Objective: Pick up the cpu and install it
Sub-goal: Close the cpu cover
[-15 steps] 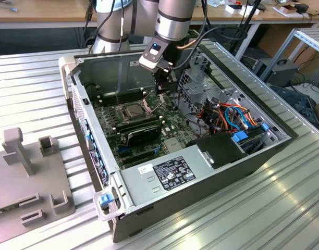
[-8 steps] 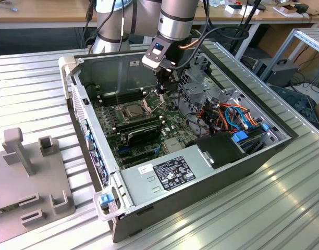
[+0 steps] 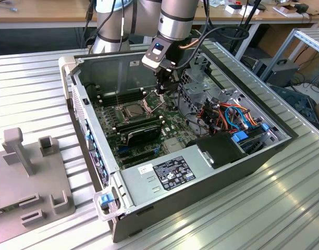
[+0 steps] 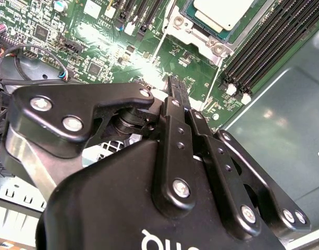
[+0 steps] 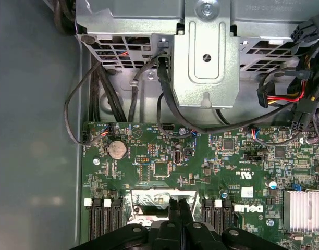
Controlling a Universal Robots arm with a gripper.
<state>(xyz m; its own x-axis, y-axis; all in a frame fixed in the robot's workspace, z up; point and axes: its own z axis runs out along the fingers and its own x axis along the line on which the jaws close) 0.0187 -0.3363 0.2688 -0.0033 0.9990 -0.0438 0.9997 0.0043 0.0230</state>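
Hanging low inside the open computer case, the claw has its fingers pressed together in both wrist views, and nothing shows between them. Its tip sits over the green board, just beside the socket. The cpu lies flat in that socket, apart from the claw, silver top up. Black memory slots run alongside. The case rests on a ribbed metal desk.
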